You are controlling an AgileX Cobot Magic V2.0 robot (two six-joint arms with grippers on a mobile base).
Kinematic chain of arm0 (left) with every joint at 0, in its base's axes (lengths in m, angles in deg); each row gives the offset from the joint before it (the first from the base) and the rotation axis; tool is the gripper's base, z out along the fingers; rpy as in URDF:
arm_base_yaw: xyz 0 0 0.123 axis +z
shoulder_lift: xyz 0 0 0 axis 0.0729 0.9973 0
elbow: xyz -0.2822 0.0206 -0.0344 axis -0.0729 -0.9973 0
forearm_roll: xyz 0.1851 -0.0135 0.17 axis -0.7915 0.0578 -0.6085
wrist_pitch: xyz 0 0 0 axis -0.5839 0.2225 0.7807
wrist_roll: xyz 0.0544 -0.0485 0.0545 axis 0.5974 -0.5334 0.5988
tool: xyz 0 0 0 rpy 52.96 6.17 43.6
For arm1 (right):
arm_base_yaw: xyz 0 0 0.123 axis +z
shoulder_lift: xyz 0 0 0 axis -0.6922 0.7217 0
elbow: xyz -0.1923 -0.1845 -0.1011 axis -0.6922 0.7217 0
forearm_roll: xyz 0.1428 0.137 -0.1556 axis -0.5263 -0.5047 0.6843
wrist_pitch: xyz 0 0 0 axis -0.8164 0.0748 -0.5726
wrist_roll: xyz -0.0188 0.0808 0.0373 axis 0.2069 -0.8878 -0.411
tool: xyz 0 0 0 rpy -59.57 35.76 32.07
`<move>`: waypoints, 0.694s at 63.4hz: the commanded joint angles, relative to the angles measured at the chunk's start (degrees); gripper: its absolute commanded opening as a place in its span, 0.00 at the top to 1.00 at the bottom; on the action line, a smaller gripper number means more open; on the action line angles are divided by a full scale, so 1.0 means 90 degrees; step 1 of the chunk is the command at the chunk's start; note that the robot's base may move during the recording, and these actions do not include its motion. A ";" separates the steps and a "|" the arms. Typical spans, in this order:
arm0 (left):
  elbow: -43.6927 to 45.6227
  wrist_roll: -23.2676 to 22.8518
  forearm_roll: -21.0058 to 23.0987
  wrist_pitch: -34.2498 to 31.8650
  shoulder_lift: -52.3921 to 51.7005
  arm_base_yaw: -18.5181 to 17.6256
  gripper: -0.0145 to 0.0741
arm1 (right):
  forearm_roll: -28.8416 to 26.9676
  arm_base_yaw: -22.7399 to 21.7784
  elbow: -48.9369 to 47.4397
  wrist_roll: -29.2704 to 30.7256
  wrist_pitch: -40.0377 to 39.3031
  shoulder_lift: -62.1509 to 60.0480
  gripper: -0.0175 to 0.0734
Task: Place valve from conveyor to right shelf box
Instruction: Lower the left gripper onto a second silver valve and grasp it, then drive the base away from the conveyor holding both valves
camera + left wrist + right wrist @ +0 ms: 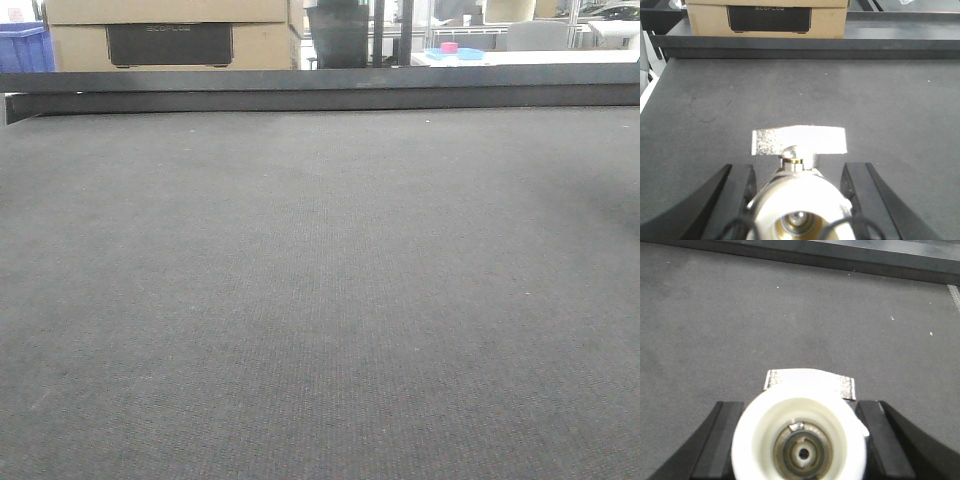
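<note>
A shiny silver metal valve [798, 202] with a round bore sits between the black fingers [735, 192] of my left end effector [798, 170], which is clamped against its sides. Its flat lever [798, 140] lies crosswise beyond the body. It is over the dark grey woven conveyor surface [850, 95]; I cannot tell whether it touches. My right end effector [800, 412] grips a second silver valve [800, 407] the same way, bore toward the camera, over the same surface. A black metal rail [320, 88] edges the far side, and a tan cardboard box [765, 20] stands beyond it.
</note>
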State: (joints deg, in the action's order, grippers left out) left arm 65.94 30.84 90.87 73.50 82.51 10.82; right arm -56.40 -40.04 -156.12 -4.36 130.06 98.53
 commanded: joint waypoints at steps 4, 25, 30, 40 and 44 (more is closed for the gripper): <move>0.0064 -0.0038 0.0087 -0.0299 -0.0059 -0.0003 0.96 | -0.0004 -0.0038 -0.0130 0.0002 -0.0478 -0.0114 0.98; 0.0064 -0.0038 0.0087 -0.0356 -0.0059 -0.0003 0.96 | -0.0004 -0.0038 -0.0130 0.0002 -0.0445 -0.0114 0.98; 0.0064 -0.0038 0.0087 -0.0356 -0.0059 -0.0003 0.96 | -0.0004 -0.0038 -0.0130 0.0002 -0.0445 -0.0114 0.98; 0.0064 -0.0038 0.0087 -0.0356 -0.0059 -0.0003 0.96 | -0.0004 -0.0038 -0.0130 0.0002 -0.0445 -0.0114 0.98; 0.0064 -0.0038 0.0087 -0.0356 -0.0059 -0.0003 0.96 | -0.0004 -0.0038 -0.0130 0.0002 -0.0445 -0.0114 0.98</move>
State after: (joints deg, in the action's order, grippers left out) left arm 65.94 30.84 90.87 73.18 82.51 10.82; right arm -56.40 -40.04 -156.12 -4.36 130.06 98.53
